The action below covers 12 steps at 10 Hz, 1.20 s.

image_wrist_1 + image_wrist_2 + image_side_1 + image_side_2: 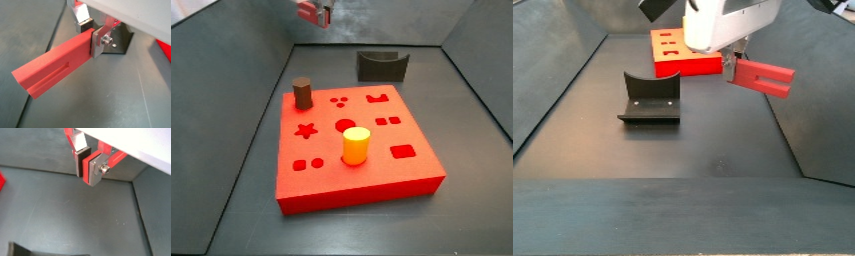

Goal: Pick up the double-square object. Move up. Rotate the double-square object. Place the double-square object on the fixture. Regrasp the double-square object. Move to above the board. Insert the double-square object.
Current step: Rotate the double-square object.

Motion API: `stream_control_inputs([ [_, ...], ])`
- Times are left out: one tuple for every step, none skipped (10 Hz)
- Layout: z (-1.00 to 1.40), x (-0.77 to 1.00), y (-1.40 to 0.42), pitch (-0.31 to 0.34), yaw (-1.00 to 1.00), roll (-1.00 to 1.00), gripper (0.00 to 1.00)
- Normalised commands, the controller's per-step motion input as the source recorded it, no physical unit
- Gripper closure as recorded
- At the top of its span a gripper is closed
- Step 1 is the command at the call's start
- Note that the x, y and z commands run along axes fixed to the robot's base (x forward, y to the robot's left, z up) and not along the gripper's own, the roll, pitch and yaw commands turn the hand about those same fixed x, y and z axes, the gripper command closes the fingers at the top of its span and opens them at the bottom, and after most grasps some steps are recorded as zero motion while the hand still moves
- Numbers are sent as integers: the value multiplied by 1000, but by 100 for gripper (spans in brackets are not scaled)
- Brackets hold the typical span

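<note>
Wrist views: the claw (95, 31) is clamped on one end of the piece (53, 65); a silver finger (99, 169) with its screw lies flat against the red face, and a dark pad presses the opposite face.
Piece location: held in the air, clear of the floor, well apart from the board (352, 145) and the fixture (651, 98); in a side view it juts out beside the claw (735, 62) as a red slab (764, 77).
Stiffness: looks like rigid plastic; I judge it will not bend under the grip.
Weight: probably light, since a pinch at one end carries it with no visible sag.
Surface: smooth and matte; a slip or swing about the pads seems possible, because most of its length hangs beyond them.
Where to hold: on the two broad flat faces, as now; for the regrasp, nearer the middle would likely steady it.
Long axis: runs away from the fingers, close to level, only slightly tilted.
Pointing: the free end points away from the claw, toward the side wall in a side view.
Slot: a lengthwise slot cuts right through the piece, open at the free end.
Fixture: stands empty on the floor (673, 150).
Board pegs: a brown cylinder (303, 93) and a yellow cylinder (356, 145) stand on it.
</note>
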Motion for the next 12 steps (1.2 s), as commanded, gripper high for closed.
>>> stream_control_inputs([
  [-37, 16, 17, 25, -1000, -20, 100],
  [-36, 16, 17, 28, -1000, -23, 100],
  [-36, 16, 17, 29, -1000, -24, 100],
  [-36, 17, 17, 33, -1000, -27, 100],
  [-36, 17, 17, 35, -1000, -29, 100],
  [-35, 17, 17, 41, -1000, -34, 100],
  [-35, 18, 18, 46, -1000, -38, 100],
  [-34, 18, 18, 57, -1000, -47, 100],
  [-34, 19, 18, 63, -1000, -53, 100],
  [-31, 20, 19, 81, -954, -68, 100],
  [-30, 21, 19, 80, -692, -68, 100],
  [-24, 23, 19, 77, -410, -67, 100],
])
